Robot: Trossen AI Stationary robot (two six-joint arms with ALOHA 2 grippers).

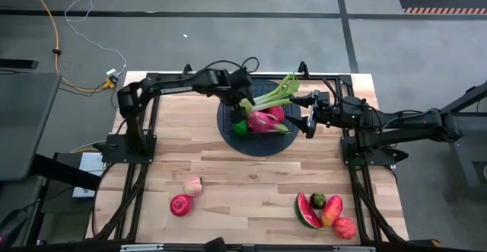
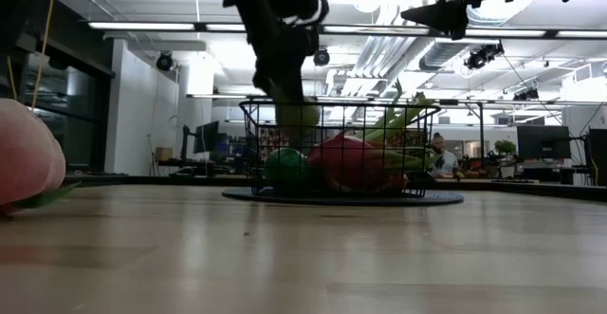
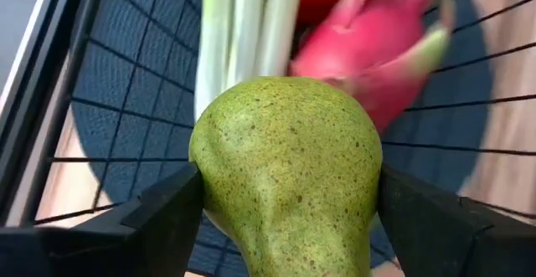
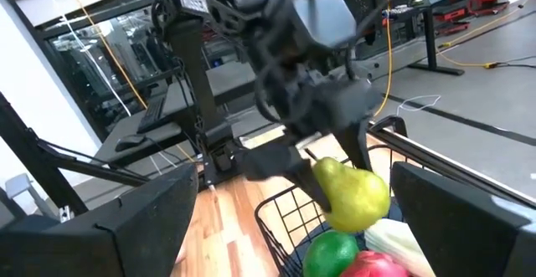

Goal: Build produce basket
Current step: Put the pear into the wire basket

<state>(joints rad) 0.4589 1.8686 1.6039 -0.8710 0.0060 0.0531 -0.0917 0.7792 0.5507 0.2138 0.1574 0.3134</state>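
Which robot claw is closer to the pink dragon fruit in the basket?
The left. The left gripper hangs over the basket, holding a green pear just beside the pink dragon fruit. The right gripper waits, fingers open, outside the basket's rim on the other side.

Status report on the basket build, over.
Left gripper shut on pear above basket. Right gripper open beside basket. Nothing blocking.
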